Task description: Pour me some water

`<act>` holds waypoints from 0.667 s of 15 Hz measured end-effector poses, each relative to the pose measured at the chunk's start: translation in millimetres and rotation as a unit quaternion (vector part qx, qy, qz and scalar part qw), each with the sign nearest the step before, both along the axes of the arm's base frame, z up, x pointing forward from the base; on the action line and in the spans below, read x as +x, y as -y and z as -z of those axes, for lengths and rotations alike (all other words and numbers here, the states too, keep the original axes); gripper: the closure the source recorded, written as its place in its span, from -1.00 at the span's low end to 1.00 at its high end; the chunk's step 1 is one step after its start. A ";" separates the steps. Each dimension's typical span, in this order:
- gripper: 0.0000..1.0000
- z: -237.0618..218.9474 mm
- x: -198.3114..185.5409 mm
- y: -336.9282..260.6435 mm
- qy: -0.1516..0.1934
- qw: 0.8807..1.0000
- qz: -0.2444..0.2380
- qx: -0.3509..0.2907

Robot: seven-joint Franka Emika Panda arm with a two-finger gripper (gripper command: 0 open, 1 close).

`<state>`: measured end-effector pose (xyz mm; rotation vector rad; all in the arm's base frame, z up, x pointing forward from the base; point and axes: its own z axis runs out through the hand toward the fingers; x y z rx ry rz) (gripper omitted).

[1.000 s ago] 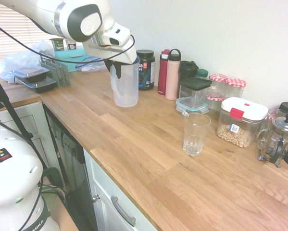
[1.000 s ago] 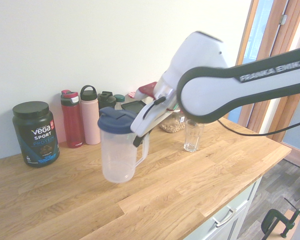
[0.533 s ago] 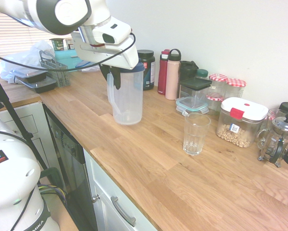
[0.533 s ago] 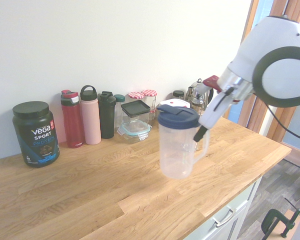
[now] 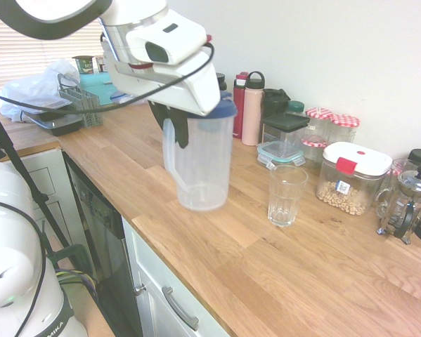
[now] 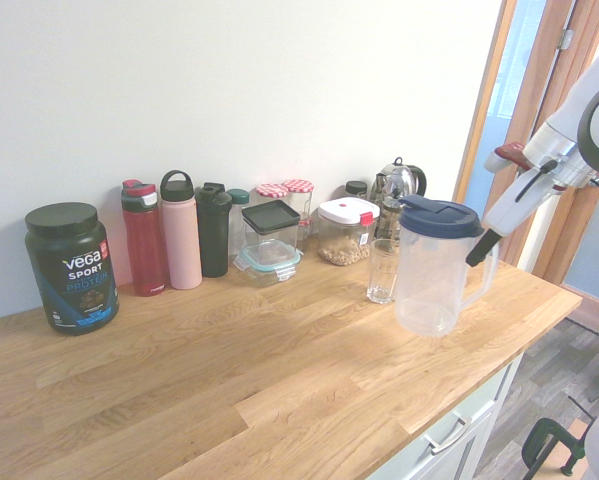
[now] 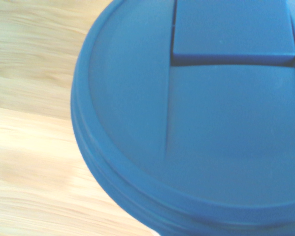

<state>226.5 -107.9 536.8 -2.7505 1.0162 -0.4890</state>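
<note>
A clear plastic pitcher (image 5: 199, 165) with a blue lid (image 7: 196, 113) hangs upright above the wooden counter (image 5: 217, 232). My gripper (image 5: 175, 126) is shut on its handle (image 6: 479, 285). The empty drinking glass (image 5: 286, 195) stands on the counter just to the right of the pitcher in the first exterior view. In the second exterior view the glass (image 6: 382, 270) shows just behind the pitcher (image 6: 431, 275). Whether the pitcher holds water I cannot tell. The wrist view is filled by the blue lid over blurred wood.
Along the wall stand a black protein tub (image 6: 71, 265), a red bottle (image 6: 144, 238), a pink bottle (image 6: 180, 230), a black shaker (image 6: 214, 228), a glass box (image 5: 282, 137), jars with checked lids (image 5: 333, 126), a nut container (image 5: 351, 177) and a French press (image 5: 407, 203). A dish rack (image 5: 80, 102) sits far left.
The arm has carried the pitcher away from the bottles at the wall, along the counter towards the glass, and it now hangs close beside the glass. The grip on the handle is unchanged.
</note>
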 end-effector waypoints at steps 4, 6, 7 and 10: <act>1.00 26.4 1.5 76.3 0.003 1.000 -0.005 -0.006; 1.00 26.1 9.0 113.2 0.003 1.000 -0.016 -0.004; 1.00 23.9 14.5 129.4 -0.001 0.999 -0.031 -0.007; 1.00 6.3 49.1 150.3 -0.030 0.993 -0.112 -0.029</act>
